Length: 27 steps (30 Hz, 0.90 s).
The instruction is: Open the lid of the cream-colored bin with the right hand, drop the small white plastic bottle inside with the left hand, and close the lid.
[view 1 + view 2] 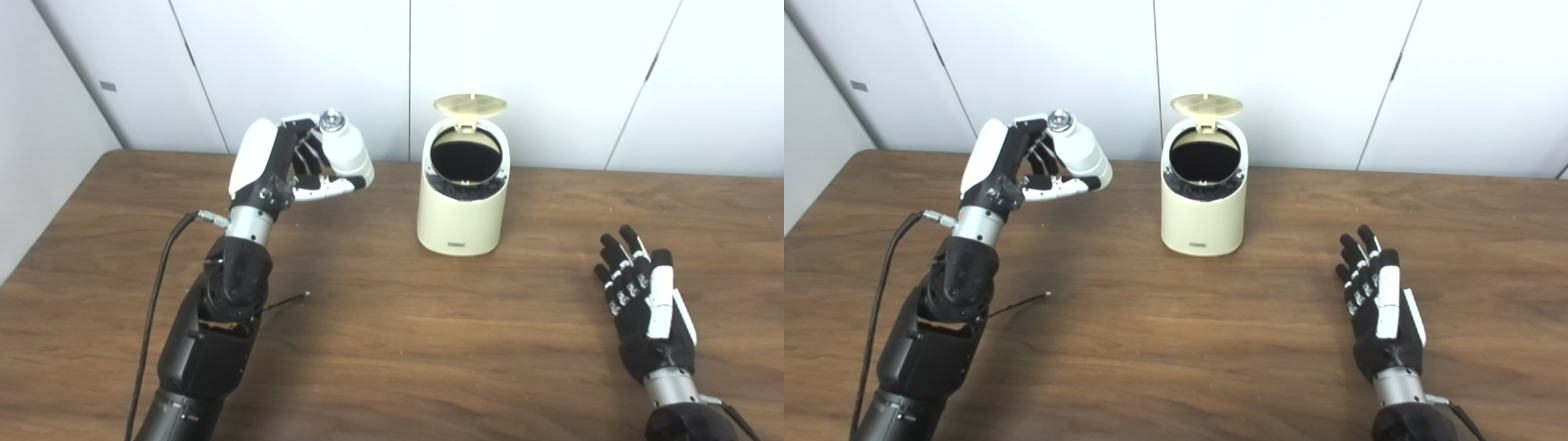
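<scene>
The cream-colored bin stands on the table's far middle with its round lid flipped up and its dark inside showing. My left hand is raised to the left of the bin, shut on the small white plastic bottle, which is tilted with its silver cap up. My right hand rests low over the table at the front right, open and empty, fingers spread, well apart from the bin.
The wooden table runs to a white panelled wall at the back. A black cable hangs along my left forearm. A thin dark wire sticks out near that arm's elbow.
</scene>
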### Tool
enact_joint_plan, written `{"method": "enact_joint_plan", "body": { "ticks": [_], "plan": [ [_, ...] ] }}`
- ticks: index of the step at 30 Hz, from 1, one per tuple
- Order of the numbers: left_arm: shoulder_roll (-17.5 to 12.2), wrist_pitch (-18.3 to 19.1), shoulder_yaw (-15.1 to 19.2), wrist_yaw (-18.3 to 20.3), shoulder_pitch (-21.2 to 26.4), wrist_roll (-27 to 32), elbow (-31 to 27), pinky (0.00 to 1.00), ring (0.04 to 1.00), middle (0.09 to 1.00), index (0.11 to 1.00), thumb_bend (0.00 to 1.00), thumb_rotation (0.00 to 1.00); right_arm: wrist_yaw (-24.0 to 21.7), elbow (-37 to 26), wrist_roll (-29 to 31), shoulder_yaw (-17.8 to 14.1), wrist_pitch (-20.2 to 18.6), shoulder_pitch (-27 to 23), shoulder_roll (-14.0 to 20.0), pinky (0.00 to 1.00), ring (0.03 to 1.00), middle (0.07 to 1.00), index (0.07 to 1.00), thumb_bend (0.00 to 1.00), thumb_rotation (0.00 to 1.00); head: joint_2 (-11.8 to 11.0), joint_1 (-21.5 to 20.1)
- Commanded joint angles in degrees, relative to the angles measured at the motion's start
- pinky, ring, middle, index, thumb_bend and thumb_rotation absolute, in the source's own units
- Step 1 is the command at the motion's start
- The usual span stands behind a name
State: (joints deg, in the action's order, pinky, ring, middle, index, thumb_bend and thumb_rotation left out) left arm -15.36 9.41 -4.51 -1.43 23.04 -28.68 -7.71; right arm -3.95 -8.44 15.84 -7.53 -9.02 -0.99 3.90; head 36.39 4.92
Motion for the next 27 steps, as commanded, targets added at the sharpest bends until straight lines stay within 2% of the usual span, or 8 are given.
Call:
{"method": "enact_joint_plan", "body": {
  "ticks": [1,9,14,22,27],
  "plan": [
    [0.1,-0.5,-0.3,0.3,3.6,-0.9,-3.1,0.25,0.317,0.407,0.532,0.51,0.00,-0.5,-0.8,0.1,-0.1,1.7,-1.5,0.3,0.98,0.977,0.931,0.955,0.61,0.96,0.0,0.0],
    [2.8,0.4,-2.2,-0.2,5.2,-5.7,-5.7,0.25,0.315,0.411,0.534,0.51,0.00,0.0,-0.8,0.2,-0.1,1.1,-1.6,-0.1,0.98,0.972,0.929,0.952,0.61,0.95,-0.2,-0.5],
    [4.6,0.8,-2.8,0.7,6.9,-6.8,-5.5,0.26,0.324,0.414,0.536,0.51,0.00,0.0,-0.5,0.1,0.1,1.1,-1.6,-0.2,0.97,0.962,0.925,0.954,0.62,0.94,-0.3,-0.8],
    [6.8,-0.5,-4.0,1.1,8.7,-6.1,-3.7,0.27,0.332,0.412,0.534,0.51,0.00,-0.5,-0.5,0.0,0.8,1.6,-1.6,-0.1,0.95,0.957,0.920,0.962,0.61,0.96,-0.3,-1.3],
    [7.9,-2.9,-4.7,-0.3,9.6,-6.5,-0.4,0.27,0.326,0.412,0.533,0.51,0.00,-0.1,-0.4,-0.1,0.8,1.4,-1.6,-0.5,0.94,0.952,0.914,0.955,0.62,0.93,-0.4,-1.5]
  ]
}}
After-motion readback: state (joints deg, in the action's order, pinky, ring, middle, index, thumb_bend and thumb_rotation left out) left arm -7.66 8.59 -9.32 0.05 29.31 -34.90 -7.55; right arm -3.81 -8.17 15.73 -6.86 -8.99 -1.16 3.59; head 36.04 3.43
